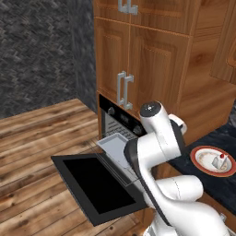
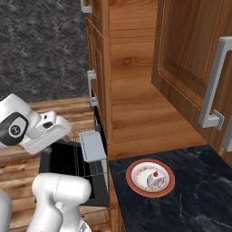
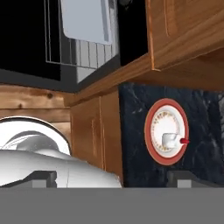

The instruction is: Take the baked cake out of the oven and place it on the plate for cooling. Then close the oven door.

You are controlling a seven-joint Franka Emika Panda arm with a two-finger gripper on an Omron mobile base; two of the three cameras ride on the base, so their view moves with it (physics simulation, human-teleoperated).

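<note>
Right, your pincer (image 3: pixel 113 179) is spread as wide as it goes and holding nothing, its two dark tips poking up at the bottom of the hand view with the plate (image 3: pixel 151 131) beyond them. The cake (image 2: pixel 153 178) is already sitting on that plate, on the dark counter (image 2: pixel 199 199) right of the oven (image 1: pixel 120 120), so the carrying looks done and the oven door (image 1: pixel 99 186) is your job now.

That door hangs fully down, flat and level over the wooden floor (image 1: pixel 32 152). It's a rigid panel on a hinge, probably weighty, with slick glass in the middle, so don't press there. Take it by the outer edge or the handle, though you can't make the handle out from here.

Watch your room: the grey tray (image 1: pixel 115 146) and the wire rack (image 3: pixel 83 52) jut out past the oven mouth over the door, and they'd likely foul it on the way up. There's open floor left of the door; the counter edge crowds the right.
</note>
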